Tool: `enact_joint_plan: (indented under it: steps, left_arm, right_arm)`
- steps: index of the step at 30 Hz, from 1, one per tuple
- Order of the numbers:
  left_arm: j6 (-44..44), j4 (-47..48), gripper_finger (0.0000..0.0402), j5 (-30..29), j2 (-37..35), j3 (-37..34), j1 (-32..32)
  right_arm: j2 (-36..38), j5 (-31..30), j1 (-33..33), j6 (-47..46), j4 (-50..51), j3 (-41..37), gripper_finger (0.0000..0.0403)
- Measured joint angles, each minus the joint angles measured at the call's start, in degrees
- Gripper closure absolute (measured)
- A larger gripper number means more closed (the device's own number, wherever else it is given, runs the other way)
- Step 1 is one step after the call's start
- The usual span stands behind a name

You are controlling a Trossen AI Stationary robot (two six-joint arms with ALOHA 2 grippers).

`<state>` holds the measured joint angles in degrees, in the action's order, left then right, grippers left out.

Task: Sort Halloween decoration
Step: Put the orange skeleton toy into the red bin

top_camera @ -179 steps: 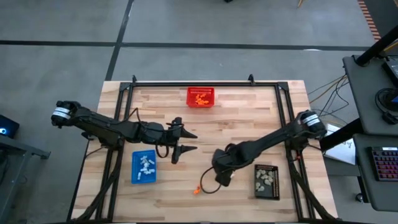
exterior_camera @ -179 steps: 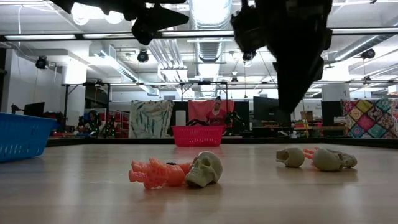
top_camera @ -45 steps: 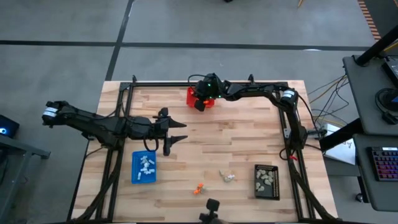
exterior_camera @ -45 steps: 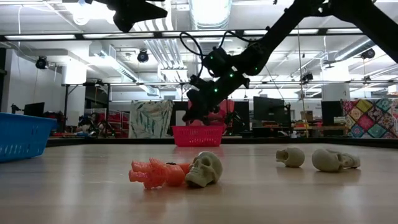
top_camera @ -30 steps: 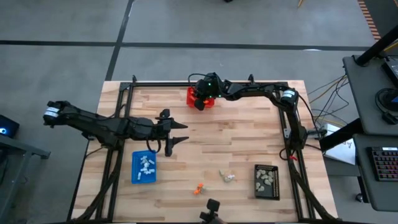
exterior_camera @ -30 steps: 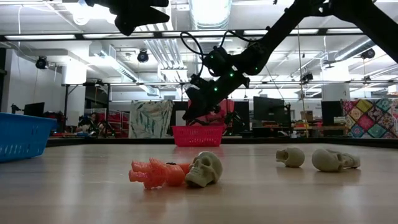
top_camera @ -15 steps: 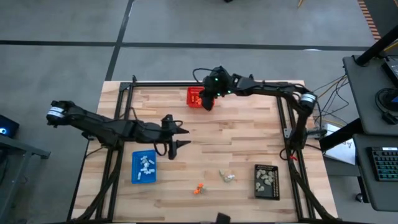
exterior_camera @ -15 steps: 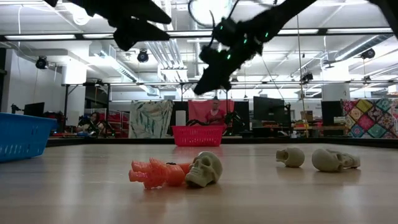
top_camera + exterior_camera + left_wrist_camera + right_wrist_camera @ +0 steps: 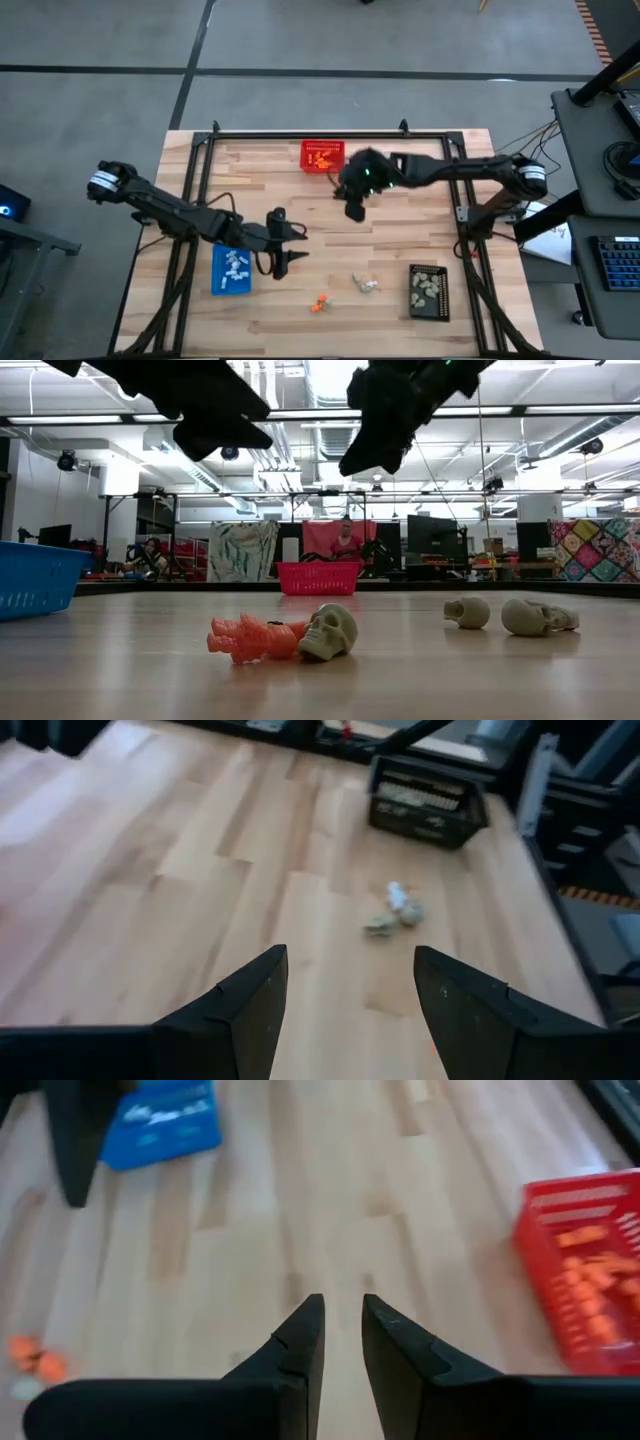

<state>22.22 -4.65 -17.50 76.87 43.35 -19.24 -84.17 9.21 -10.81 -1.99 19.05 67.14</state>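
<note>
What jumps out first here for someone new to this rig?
The red mesh basket of orange trinkets at the table's far edge, with the right gripper raised just in front of it, fingers nearly together. Then the loose pieces near the front: an orange figure against a pale skull, left gripper open above the table beside the blue tray.

A red mesh basket [image 9: 322, 156] is seen just beside the right gripper; a blue tray [image 9: 231, 268] beside the left; a black tray [image 9: 428, 291] farther off.

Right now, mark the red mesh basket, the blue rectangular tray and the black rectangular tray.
red mesh basket [image 9: 322, 156]: high view, near rim.
blue rectangular tray [image 9: 231, 287]: high view, bare floor near its edge.
black rectangular tray [image 9: 428, 310]: high view, near rim.
</note>
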Motion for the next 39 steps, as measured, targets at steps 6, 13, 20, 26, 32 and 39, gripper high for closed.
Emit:
enact_joint_plan:
  steps: [6,13,20,26,32,39]
  left_arm:
    - [1.32,-7.17,0.0200,-0.09,4.26,0.00,-2.80]
    - [2.86,-10.71,0.0200,-0.13,11.21,3.16,-4.62]
    - [5.29,2.34,0.0200,-0.14,19.27,12.89,-6.06]
    - [8.25,16.57,0.0200,-1.10,25.97,21.63,-8.29]
    - [11.48,29.36,0.0200,-4.21,31.40,30.46,-12.23]
    - [16.11,36.63,0.0200,-7.33,35.79,35.47,-16.22]
  right_arm:
    - [2.62,-3.45,9.64,-4.42,0.06,-3.39,0.0343]
    - [3.07,-4.43,19.28,-12.22,1.30,-5.42,0.0343]
    - [3.07,-6.92,27.84,-20.81,4.84,-5.43,0.0346]
    - [3.07,-7.98,34.11,-28.14,6.82,-5.43,0.0346]
    - [3.07,-10.83,39.17,-34.40,6.60,-5.43,0.0346]
    - [3.07,-13.93,42.63,-38.22,5.91,-5.43,0.0346]
